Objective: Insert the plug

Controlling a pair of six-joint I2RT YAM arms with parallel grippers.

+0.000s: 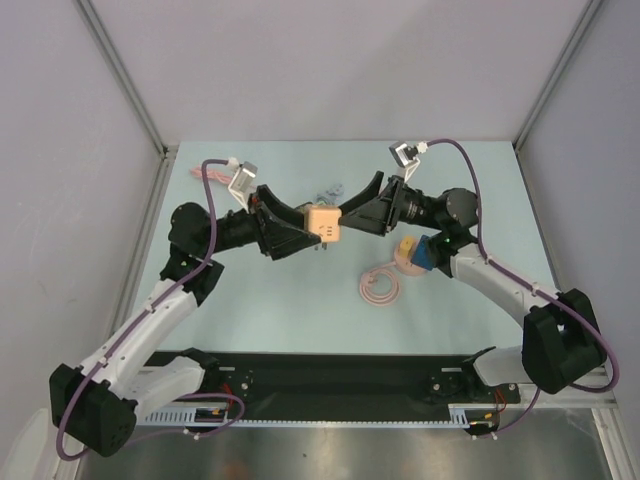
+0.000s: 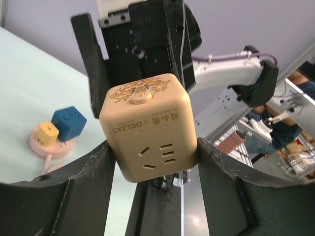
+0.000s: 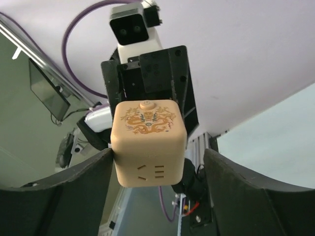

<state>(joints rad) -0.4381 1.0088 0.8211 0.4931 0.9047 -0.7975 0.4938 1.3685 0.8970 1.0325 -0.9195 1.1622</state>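
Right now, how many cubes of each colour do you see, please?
beige cube: 1
blue cube: 1
yellow cube: 1
Total: 3

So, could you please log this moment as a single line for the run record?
left gripper: shut on tan socket cube | right gripper: open, flanking cube | cube: airborne over table | pink base: on table

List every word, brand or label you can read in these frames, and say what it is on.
"DELIXI ×", followed by Chinese characters I cannot make out reliably: on the side face of the tan socket cube, above its slots.
Tiny print beside those characters: too small to read.
Blue cube: faint marks only, unreadable.
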